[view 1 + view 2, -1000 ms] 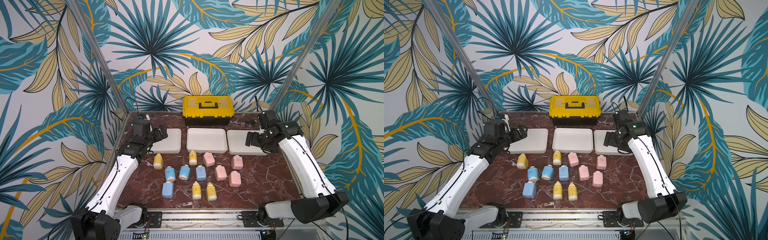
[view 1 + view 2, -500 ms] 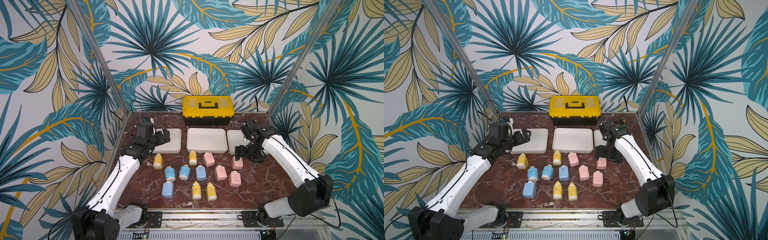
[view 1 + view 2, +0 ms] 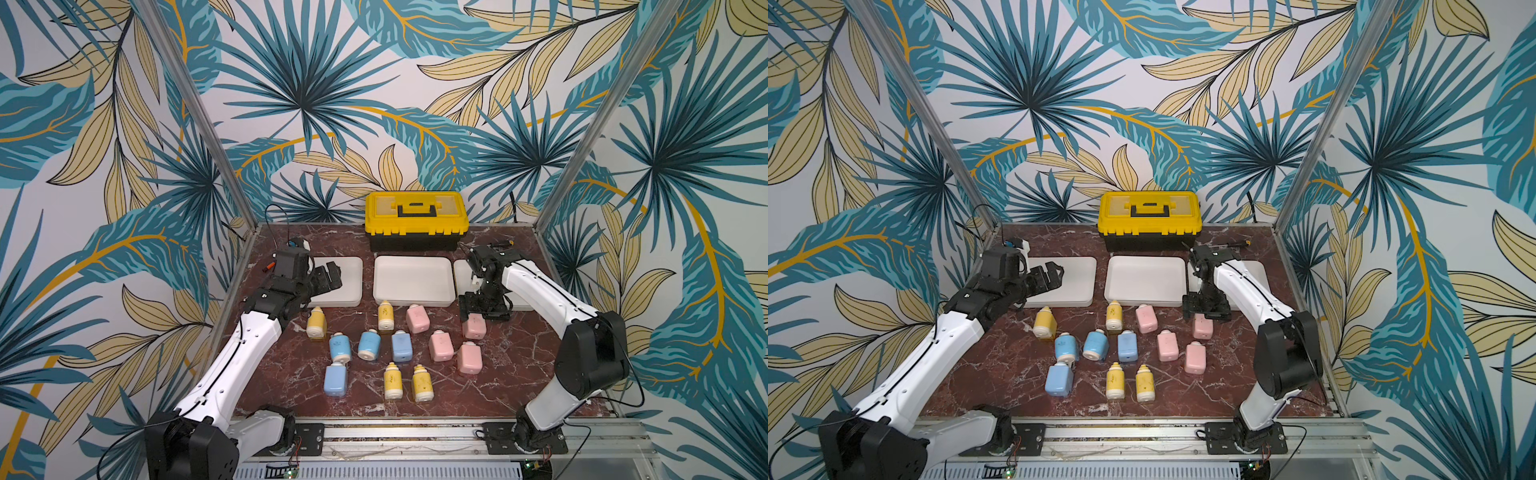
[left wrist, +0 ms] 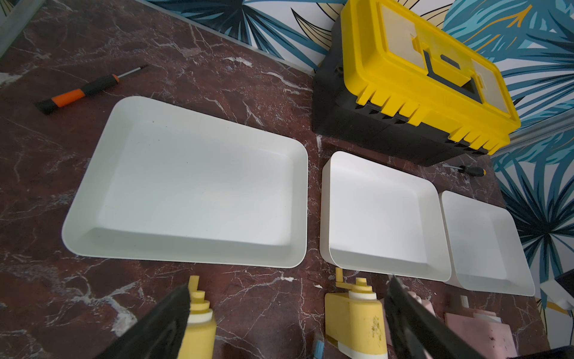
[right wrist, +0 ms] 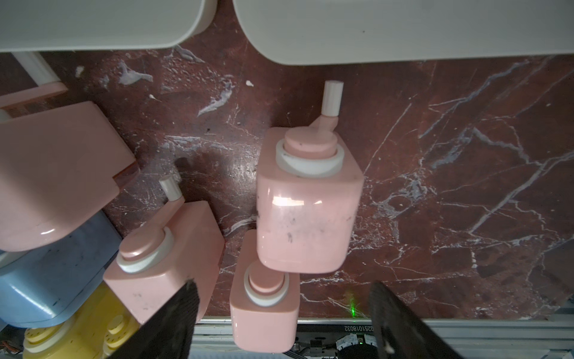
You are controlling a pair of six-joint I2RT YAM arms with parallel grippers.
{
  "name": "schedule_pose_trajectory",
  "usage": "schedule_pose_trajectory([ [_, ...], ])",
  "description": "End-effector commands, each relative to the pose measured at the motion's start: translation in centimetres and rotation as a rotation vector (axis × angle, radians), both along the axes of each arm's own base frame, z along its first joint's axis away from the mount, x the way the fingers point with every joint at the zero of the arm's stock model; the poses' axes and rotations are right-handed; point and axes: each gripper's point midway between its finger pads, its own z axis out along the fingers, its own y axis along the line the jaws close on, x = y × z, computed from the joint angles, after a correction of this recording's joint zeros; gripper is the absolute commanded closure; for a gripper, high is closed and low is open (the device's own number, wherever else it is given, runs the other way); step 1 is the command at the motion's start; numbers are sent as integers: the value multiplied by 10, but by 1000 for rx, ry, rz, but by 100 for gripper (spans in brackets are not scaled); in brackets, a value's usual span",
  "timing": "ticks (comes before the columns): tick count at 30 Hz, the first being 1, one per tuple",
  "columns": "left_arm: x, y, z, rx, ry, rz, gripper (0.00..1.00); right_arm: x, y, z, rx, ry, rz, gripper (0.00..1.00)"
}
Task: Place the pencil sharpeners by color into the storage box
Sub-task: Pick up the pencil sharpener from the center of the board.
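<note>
Three white trays of the storage box stand in a row: left [image 3: 347, 286], middle [image 3: 411, 278], and right [image 3: 461, 272], which is partly hidden by my right arm. In front of them lie several pencil sharpeners: yellow [image 3: 316, 323], blue [image 3: 369, 345] and pink [image 3: 441, 345]. My right gripper [image 3: 482, 316] hangs open just above the far-right pink sharpener [image 3: 473, 328], which looms large [image 5: 307, 199] in the right wrist view. Nothing is held between its fingers [image 5: 174, 317]. My left gripper [image 3: 332, 276] is open over the left tray's near-left corner, empty, with yellow sharpeners [image 4: 357, 320] below it.
A yellow-and-black toolbox [image 3: 415, 222] stands behind the trays at the back wall. An orange-handled screwdriver [image 4: 77, 93] lies behind the left tray, and a small one [image 3: 1237, 243] behind the right tray. Metal posts [image 3: 199, 124] rise at the back corners.
My right arm has swung down and inward from over the right tray to above the far-right pink sharpener, its jaws narrowing slightly. The left gripper has edged further over the left tray.
</note>
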Motion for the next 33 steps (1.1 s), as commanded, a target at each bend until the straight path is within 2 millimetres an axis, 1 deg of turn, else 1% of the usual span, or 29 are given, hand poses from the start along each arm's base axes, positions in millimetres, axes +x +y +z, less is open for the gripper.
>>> schedule_pose_trajectory([
  [1, -3, 0, -4, 10, 14, -3, 1, 0, -2, -7, 22, 26, 9, 14],
  [5, -2, 0, -4, 13, 13, 0, 0, 0, -6, -14, 32, 55, -1, 16],
  [13, 2, -2, -10, 20, 31, -2, 1, 2, -3, -29, 57, 92, -4, 21],
  [18, 2, -3, -11, 24, 35, -2, 1, 2, -3, -38, 60, 115, -11, 26],
  [24, 3, -2, -12, 34, 36, -2, 1, -5, -3, -51, 67, 144, -27, 31],
  [33, 3, -3, -13, 35, 37, -5, 1, -5, -3, -62, 70, 147, -51, 40],
])
